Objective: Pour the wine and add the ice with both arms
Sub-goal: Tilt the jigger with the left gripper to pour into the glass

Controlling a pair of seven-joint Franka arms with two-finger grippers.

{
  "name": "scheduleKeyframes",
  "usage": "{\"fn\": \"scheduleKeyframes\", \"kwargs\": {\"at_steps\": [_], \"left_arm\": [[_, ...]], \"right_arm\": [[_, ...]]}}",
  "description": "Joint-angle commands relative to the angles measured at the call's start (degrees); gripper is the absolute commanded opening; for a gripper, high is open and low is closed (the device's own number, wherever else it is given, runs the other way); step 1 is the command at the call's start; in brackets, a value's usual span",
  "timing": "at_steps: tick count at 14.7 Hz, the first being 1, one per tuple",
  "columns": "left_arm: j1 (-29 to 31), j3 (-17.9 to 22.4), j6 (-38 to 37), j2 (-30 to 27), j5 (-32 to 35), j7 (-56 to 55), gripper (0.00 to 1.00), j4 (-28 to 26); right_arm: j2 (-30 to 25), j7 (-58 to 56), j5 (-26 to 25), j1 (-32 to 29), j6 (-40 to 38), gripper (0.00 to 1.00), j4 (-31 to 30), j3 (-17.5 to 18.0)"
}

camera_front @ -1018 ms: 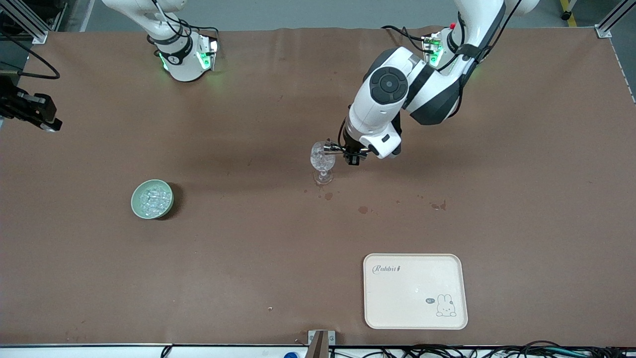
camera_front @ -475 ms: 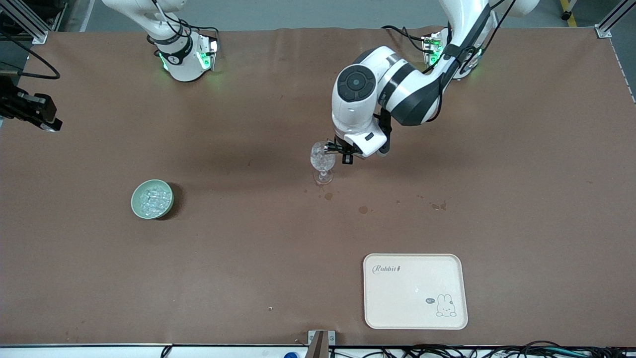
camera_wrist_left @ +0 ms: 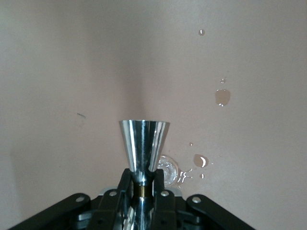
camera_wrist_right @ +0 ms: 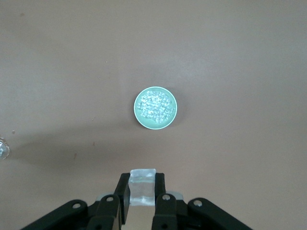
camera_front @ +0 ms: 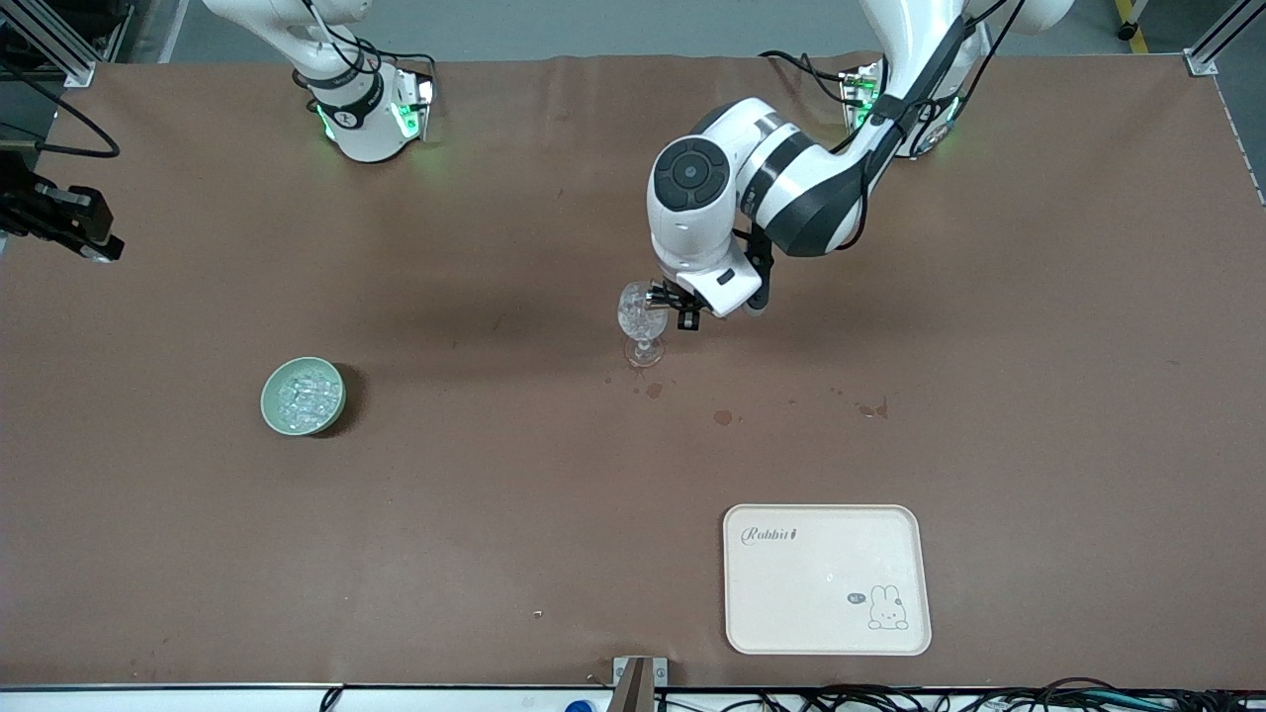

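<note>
My left gripper [camera_front: 684,311] is shut on the waist of a shiny metal jigger [camera_wrist_left: 143,143]. The jigger [camera_front: 657,294] lies level at the rim of the cut-pattern stemmed glass [camera_front: 641,321], which stands mid-table. The glass's foot [camera_wrist_left: 169,168] shows just past the jigger. Wine is out of view. Held high over the table, my right gripper [camera_wrist_right: 143,178] is shut on one clear ice cube [camera_wrist_right: 143,191]. Below it the pale green bowl [camera_wrist_right: 136,108] holds several ice lumps [camera_wrist_right: 154,107]. That bowl [camera_front: 267,400] stands toward the right arm's end.
A cream tray [camera_front: 827,578] with a rabbit print lies nearer the front camera, toward the left arm's end. Wet spots [camera_front: 723,417] mark the brown table cover near the glass. My black right gripper juts in at the table's edge at the right arm's end.
The left arm's wrist and elbow have swung toward the right arm's end, while the jigger has stayed at the glass's rim. The bowl and the tray have not moved.
</note>
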Motion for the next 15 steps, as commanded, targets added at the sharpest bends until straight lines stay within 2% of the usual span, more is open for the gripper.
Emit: {"fn": "scheduleKeyframes", "kwargs": {"at_steps": [1,10,13,15], "left_arm": [[0.6,0.0,-1.7,0.1,0.7,0.6,0.01,1.8],[-1.5,0.5,-2.0,0.4,1.4,0.2,0.0,1.8],[-1.5,0.0,-5.7,0.7,5.6,0.2,0.01,4.1],[-1.6,0.0,-6.8,0.8,6.0,0.2,0.0,4.4]], "right_arm": [[-1.4,0.2,0.0,-0.3,0.6,0.01,-1.6,0.2],[-1.4,0.2,0.0,-0.2,0.7,0.01,-1.6,0.2],[-1.4,0.3,0.0,-0.2,0.8,0.01,-1.6,0.3],[-1.3,0.3,0.0,-0.1,0.9,0.01,-1.6,0.3]]}}
